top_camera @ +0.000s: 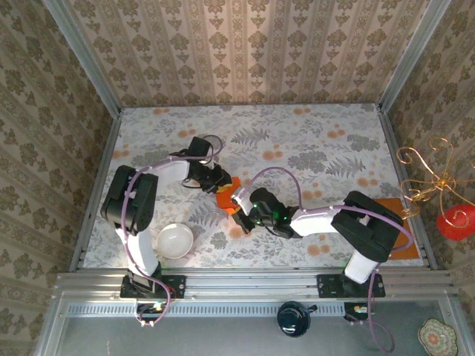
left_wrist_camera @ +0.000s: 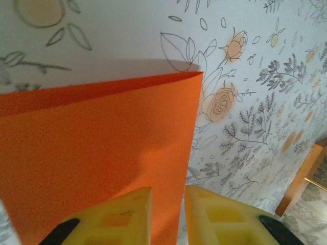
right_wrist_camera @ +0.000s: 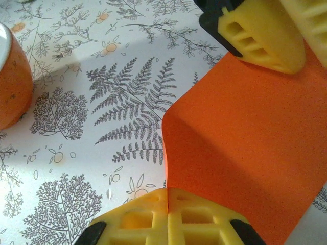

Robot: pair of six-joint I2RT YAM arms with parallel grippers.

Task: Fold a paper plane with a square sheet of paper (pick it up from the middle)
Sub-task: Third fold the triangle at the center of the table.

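Pinching the square sheet of paper [right_wrist_camera: 245, 132] by one edge, my right hand [right_wrist_camera: 167, 194] has its yellow jaws pressed flat together. The orange edge runs straight into the seam between them, so I judge it clamped there. That grip works as an anchor: it fixes one side of the sheet while the rest is bent.

My left hand [left_wrist_camera: 168, 190] meets the sheet from the opposite side, its jaws a narrow gap apart. The sheet's side edge lies in that gap but is not squeezed. I take this as a loose guide and not a hold, ready to close or to slide along a crease.

Between the two hands the paper is not flat. It bows upward and one flap curls over, casting a shadow on the worktop [top_camera: 334, 141], which suits a first fold being formed.

The sheet sits about midway between the far and near edges of the worktop, a little toward the left edge. It is well apart from the white bowl [top_camera: 175, 240] near the near-left corner and from the brownish-orange rectangle [top_camera: 410, 241] at the right edge. No dart shape shows yet, so the folding looks early.
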